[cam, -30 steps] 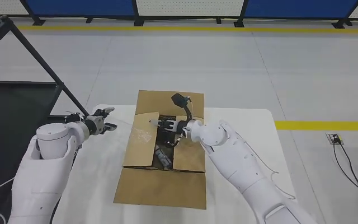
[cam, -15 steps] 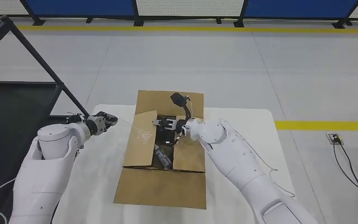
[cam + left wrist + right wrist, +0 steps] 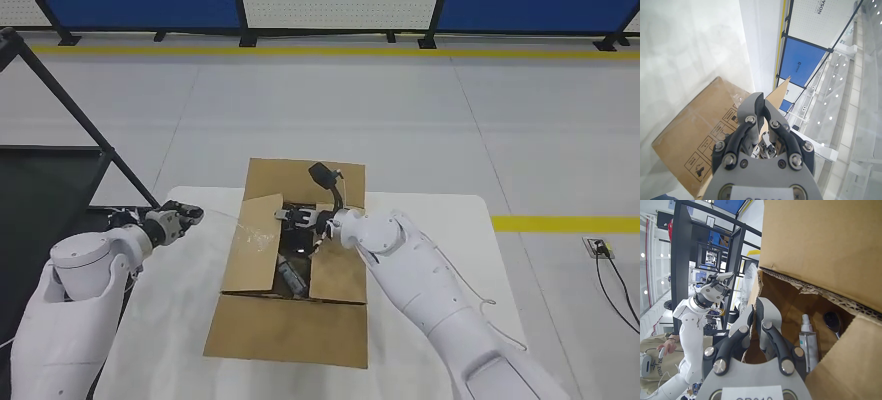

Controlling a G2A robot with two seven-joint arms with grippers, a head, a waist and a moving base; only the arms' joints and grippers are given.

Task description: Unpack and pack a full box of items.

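Black handling symbols (image 3: 706, 144) mark the box (image 3: 696, 117). The right gripper (image 3: 755, 311) jaws clamp its flap (image 3: 754, 294); left gripper (image 3: 762, 102) jaws together.

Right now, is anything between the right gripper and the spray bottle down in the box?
Yes. The right gripper is shut on a raised flap, and a second flap partly overhangs the spray bottle lying in the cardboard box.

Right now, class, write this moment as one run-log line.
left claw: shut, beside box | right claw: shut on flap | inside box: spray bottle, spoon
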